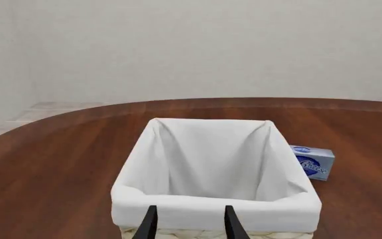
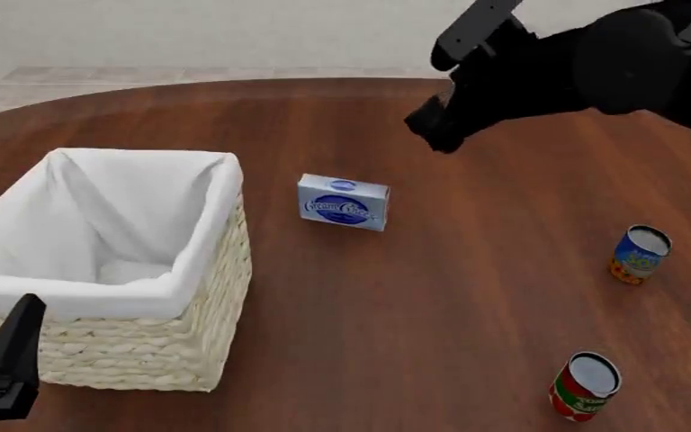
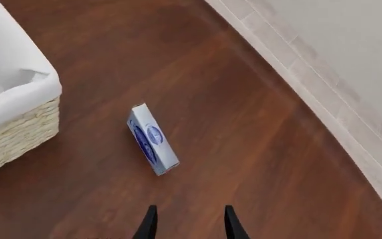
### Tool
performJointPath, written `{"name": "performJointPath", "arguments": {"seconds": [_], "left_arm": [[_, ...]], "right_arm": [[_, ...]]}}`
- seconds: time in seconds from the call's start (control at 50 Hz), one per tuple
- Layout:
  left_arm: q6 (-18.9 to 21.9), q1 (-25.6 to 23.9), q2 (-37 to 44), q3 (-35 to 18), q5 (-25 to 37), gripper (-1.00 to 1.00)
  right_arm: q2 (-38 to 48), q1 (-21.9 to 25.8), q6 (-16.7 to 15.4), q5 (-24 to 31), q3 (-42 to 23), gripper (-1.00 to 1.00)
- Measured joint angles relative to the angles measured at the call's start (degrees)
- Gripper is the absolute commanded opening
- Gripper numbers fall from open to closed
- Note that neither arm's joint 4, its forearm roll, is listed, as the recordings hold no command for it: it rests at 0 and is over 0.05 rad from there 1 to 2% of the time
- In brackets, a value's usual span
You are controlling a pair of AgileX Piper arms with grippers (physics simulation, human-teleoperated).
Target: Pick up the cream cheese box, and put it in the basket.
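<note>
Parted jaws at basket's near side, cream cheese box [image 1: 312, 162] just beside.

Front view: fixed, high on the arms' side, facing forward and down over the table [image 2: 442, 297], taking in basket [image 2: 105, 261], cream cheese box [image 2: 343, 202] and two cans [image 2: 641, 255]; left wrist view: low and close in front of the basket [image 1: 211, 199], facing level across the table [image 1: 51, 159] to the back wall [image 1: 191, 45], box [image 1: 312, 162] beyond; right wrist view: raised, facing steeply down on the box [image 3: 152, 139], basket corner [image 3: 15, 114] at the edge; all three share box and basket.
</note>
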Motion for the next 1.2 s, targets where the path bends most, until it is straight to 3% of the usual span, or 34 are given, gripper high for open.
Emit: {"name": "performJointPath", "arguments": {"seconds": [0.3, 0.92, 1.2], "left_arm": [[-0.01, 0.00, 0.00, 0.00, 0.00, 1.00], [0.00, 0.00, 0.00, 0.00, 0.00, 1.00], [-0.01, 0.00, 0.00, 0.00, 0.00, 1.00]], "right_arm": [[12.14, 2.52, -4.74, 6.38, -9.61, 1.00], [30.62, 3.41, -7.77, 13.36, -27.73, 1.00], [34.73, 4.28, -7.74, 13.94, -29.88, 1.00]]}}
